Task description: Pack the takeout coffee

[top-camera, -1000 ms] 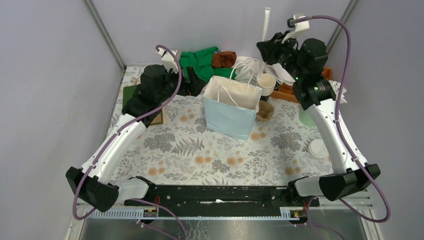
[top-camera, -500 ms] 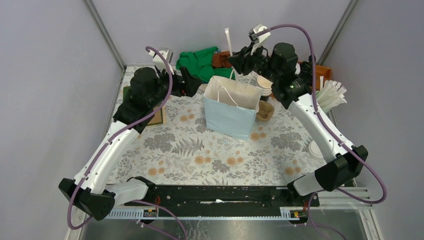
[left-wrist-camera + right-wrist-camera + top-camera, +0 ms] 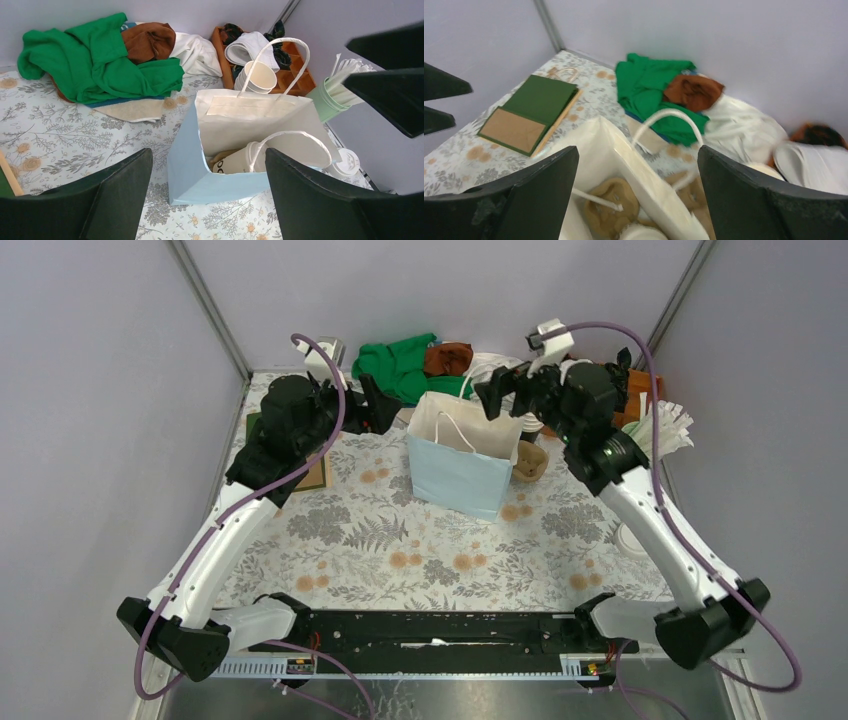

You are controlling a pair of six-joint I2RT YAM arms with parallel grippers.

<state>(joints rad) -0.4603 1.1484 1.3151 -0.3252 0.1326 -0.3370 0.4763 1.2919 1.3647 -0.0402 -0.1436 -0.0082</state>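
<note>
Starting nearest the bases: white cup lids lie flat on the table, out to the right of the bag by the right arm. Further in, the paper bag stands open with the takeout coffee tipped over inside. The right gripper hovers over the bag mouth, spread wide and empty. The left gripper, by the bag's left side, is spread and empty too. Probably best to leave the coffee in the bag, draw the right arm back, and dodge the handle loops. The cup stack sits behind.
</note>
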